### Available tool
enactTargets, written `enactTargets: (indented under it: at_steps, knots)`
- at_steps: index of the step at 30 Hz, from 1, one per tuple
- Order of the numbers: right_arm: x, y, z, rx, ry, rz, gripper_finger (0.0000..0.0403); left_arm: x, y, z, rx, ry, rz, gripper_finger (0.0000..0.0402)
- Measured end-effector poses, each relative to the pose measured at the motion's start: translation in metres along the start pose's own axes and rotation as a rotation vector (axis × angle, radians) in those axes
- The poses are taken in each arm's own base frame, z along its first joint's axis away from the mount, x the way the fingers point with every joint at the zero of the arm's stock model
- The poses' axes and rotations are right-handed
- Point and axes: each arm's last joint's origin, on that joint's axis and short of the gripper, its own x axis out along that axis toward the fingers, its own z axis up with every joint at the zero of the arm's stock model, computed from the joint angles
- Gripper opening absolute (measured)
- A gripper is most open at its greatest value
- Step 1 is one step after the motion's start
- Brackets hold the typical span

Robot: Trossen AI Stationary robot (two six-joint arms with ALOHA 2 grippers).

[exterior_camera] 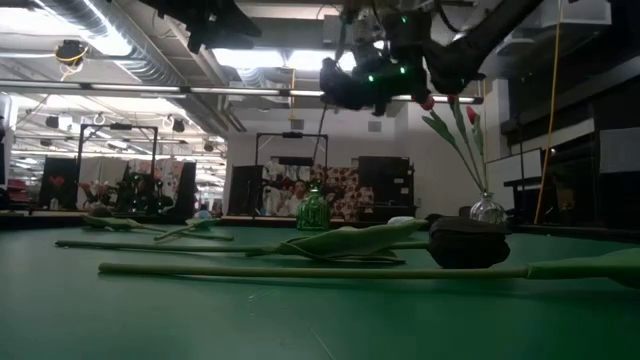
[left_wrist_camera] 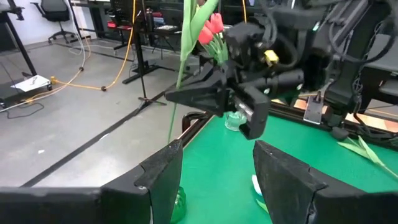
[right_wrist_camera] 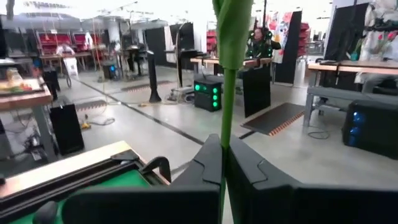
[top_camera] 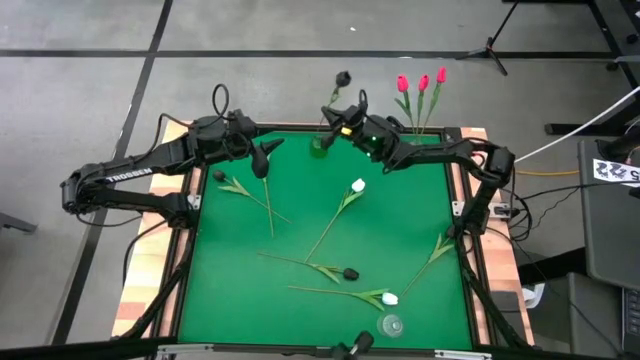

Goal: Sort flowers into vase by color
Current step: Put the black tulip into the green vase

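Observation:
My right gripper [top_camera: 330,113] is over the table's far edge, shut on a flower with a black head [top_camera: 343,77] and a long green stem [left_wrist_camera: 180,62]. The stem's lower end hangs just above a green vase [top_camera: 318,147]; whether it enters the vase does not show. My left gripper [top_camera: 266,155] hovers open a little left of that vase, nothing between its fingers [left_wrist_camera: 161,180]. A clear vase [exterior_camera: 487,208] at the far right holds three red tulips [top_camera: 423,82]. White-headed [top_camera: 358,185] and black-headed [top_camera: 350,272] flowers lie flat on the green mat. My right gripper pinches the green stem [right_wrist_camera: 227,124] between its two fingers, well below the black head. The fingers lie level and come from the table's right side, across the stem. The flower stands nearly upright in the hold, head up, clear of the table.
Another white flower [top_camera: 390,298] and a small clear vase [top_camera: 390,325] are near the front edge. A black-headed flower [top_camera: 218,176] and loose stems [top_camera: 268,205] lie at the left, leaves [top_camera: 440,245] at the right. Wooden rails [top_camera: 150,270] frame the mat.

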Motion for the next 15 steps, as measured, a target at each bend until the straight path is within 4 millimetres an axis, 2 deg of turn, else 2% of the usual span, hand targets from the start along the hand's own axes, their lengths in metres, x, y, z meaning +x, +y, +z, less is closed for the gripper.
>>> enactTargets:
  at_steps: [4,15]
  knots:
    - [0.001,-0.001,-0.015,0.012,-0.022,-0.008,0.0002,0.000,0.000,0.000,0.011,0.000,0.001,0.0194]
    - [0.003,0.000,-0.024,-0.012,0.026,0.003,0.0002,0.000,0.000,0.000,0.019,0.000,0.001,0.0194]
